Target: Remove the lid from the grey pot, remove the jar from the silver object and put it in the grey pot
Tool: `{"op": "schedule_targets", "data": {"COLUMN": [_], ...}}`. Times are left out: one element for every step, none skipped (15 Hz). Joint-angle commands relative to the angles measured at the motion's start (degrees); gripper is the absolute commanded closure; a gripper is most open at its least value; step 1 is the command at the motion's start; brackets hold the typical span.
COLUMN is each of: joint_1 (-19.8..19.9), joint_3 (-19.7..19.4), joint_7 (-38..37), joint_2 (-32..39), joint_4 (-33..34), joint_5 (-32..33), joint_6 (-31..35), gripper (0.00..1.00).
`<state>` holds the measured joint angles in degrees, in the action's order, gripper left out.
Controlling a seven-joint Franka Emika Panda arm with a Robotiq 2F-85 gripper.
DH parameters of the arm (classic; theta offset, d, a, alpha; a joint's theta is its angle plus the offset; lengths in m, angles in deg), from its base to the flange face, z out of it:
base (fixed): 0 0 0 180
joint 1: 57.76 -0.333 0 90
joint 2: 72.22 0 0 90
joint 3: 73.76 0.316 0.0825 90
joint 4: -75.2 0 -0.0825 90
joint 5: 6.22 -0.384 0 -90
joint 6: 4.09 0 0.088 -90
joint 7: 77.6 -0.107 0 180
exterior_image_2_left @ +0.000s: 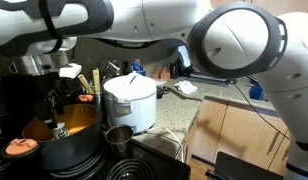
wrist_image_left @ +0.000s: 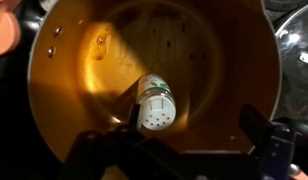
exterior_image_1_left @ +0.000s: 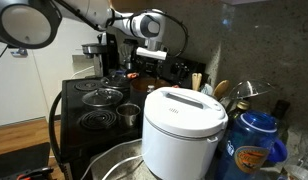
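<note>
Lying loose in the grey pot (wrist_image_left: 54, 100), the jar (wrist_image_left: 154, 106) rests just ahead of the gripper (wrist_image_left: 184, 150), jaws spread wide.

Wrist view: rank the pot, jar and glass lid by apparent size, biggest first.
1. Pot: fills most of the frame.
2 and 3. Lid, then jar. The lid is cut off by the right edge, and the part showing looks clearly bigger than the jar.
</note>
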<state>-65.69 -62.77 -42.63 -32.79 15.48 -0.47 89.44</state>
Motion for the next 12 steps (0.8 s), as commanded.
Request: {"op": "schedule_targets", "data": {"joint_1": [-0.53,-0.64,-0.76,-0.91,-0.94,-0.88,-0.84,-0.67,-0.43,-0.1,0.24,0.58], "joint_3": [1.1,1.4,1.64,1.79,1.98,2.16,2.24,2.31,2.32,2.32,2.38,2.36], "joint_7": [0.22,0.03,-0.44,-1.08,-1.52,-1.84,-2.2,-2.39,-2.74,-3.24,-3.85,-4.27], "joint_2": [-2.65,-3.2,-3.91,-4.65,-5.5,-6.44,-7.33,-8.31,-9.61,-11.04,-12.26,-13.6], "joint_4": [2.9,3.71,4.46,4.91,5.24,5.25,5.14,4.83,3.95,2.82,1.88,0.69], "joint_5": [-0.78,-0.8,-0.71,-0.55,-0.75,-1.09,-1.32,-1.74,-2.25,-2.94,-3.87,-4.86], "joint_6": [-7.44,-9.33,-11.25,-12.81,-14.61,-16.22,-17.55,-18.83,-19.74,-20.46,-21.2,-21.75], "gripper": [0.0,0.0,0.0,0.0,0.0,0.0,0.0,0.0,0.0,0.0,0.0,0.0]}}
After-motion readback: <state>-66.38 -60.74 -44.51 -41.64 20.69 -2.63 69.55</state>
